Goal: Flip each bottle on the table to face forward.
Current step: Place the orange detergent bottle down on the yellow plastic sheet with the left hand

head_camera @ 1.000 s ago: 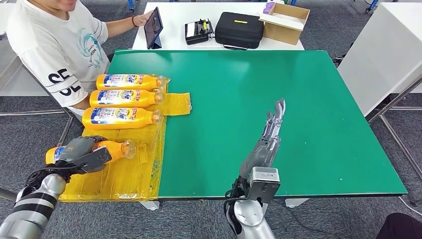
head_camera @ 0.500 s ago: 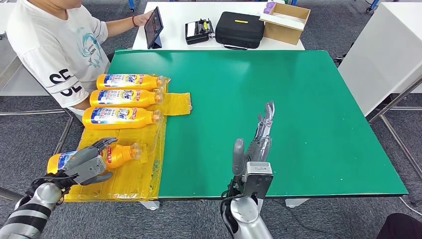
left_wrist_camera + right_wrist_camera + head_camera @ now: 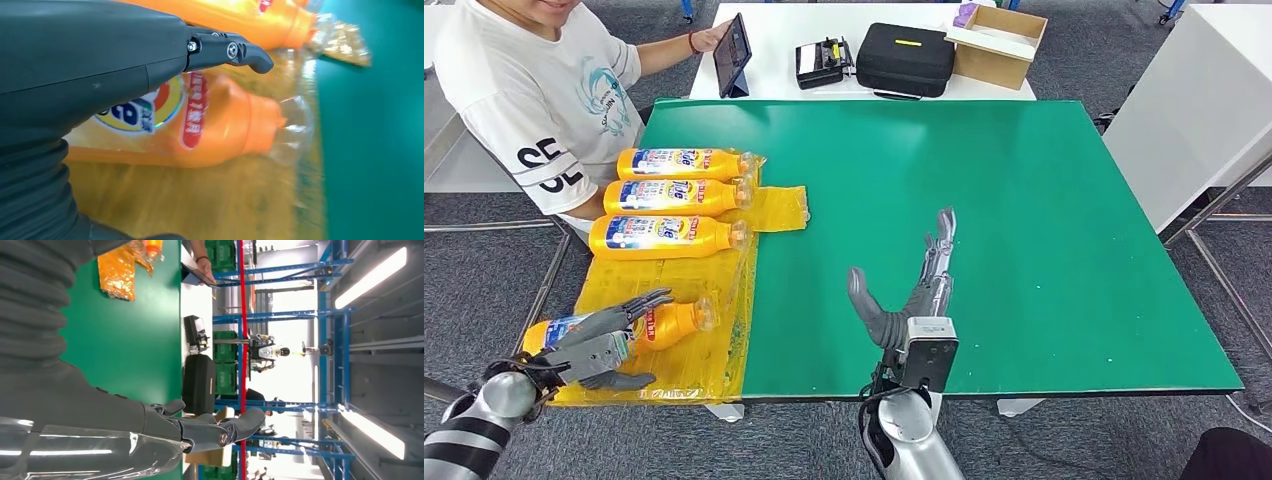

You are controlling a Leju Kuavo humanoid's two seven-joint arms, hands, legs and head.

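At lower left, our left hand (image 3: 602, 340) rests fingers spread, gripping nothing, over the nearest orange bottle (image 3: 664, 322), apparently freeing it label-up. Our right hand (image 3: 914, 290) hovers released, idle, above the green bench (image 3: 1044, 200).

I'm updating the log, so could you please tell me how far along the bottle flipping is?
All four orange plastic bottles show their labels: three in a row, and the nearest bottle, lying on the yellow plastic sheet under the open left hand. The right hand is open, empty. Apparently nothing remains.
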